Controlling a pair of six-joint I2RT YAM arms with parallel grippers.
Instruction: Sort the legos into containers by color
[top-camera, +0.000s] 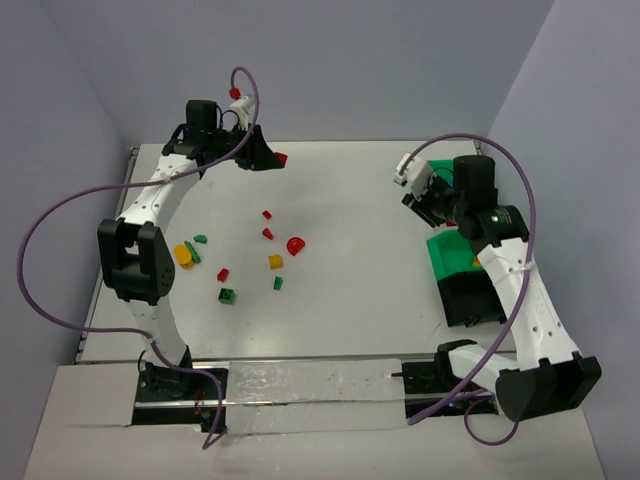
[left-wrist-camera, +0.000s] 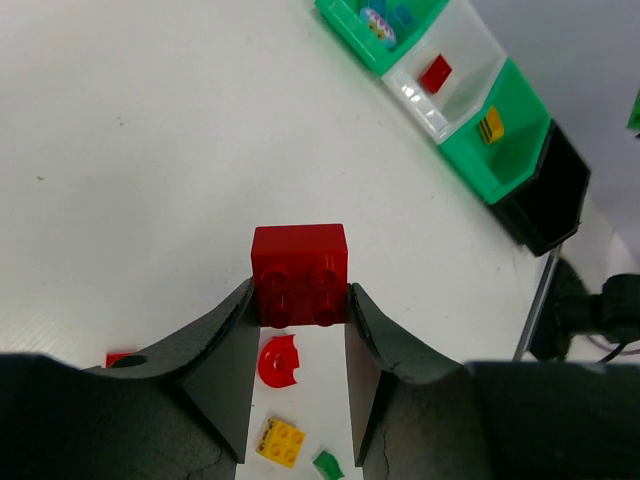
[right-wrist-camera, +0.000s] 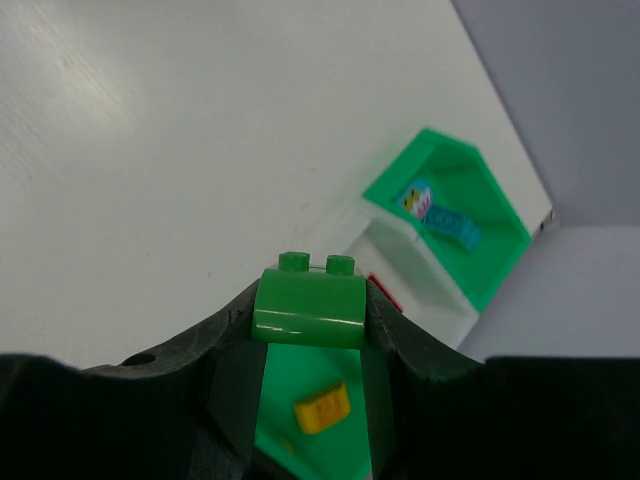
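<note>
Your left pincer (left-wrist-camera: 300, 300) is clenched on a red brick (left-wrist-camera: 300, 262). It is a square two-by-two piece with no long axis, its four studs face the wrist camera, and a finger presses each side. It hangs above the white surface (left-wrist-camera: 150, 150), well apart from the bins.

Your right pincer (right-wrist-camera: 312, 312) grips a green brick (right-wrist-camera: 310, 305) with a rounded face. Its long axis runs across from finger to finger, and its two studs point away from the camera. Below it, between the fingers, you see the floor of the near green bin (right-wrist-camera: 285, 400), where a yellow brick (right-wrist-camera: 322, 408) lies.

The left wrist view lays out the row most fully for you. It shows a white bin (left-wrist-camera: 420, 105) holding a red piece (left-wrist-camera: 435, 73), and beyond it a far green bin (left-wrist-camera: 350, 38) holding blue pieces (left-wrist-camera: 403, 15).

The overhead view best shows the loose legos (top-camera: 275, 262) scattered mid-surface between the arms in red, yellow and green. There the held red brick is a mere speck at the far edge, and the green one cannot be made out.
</note>
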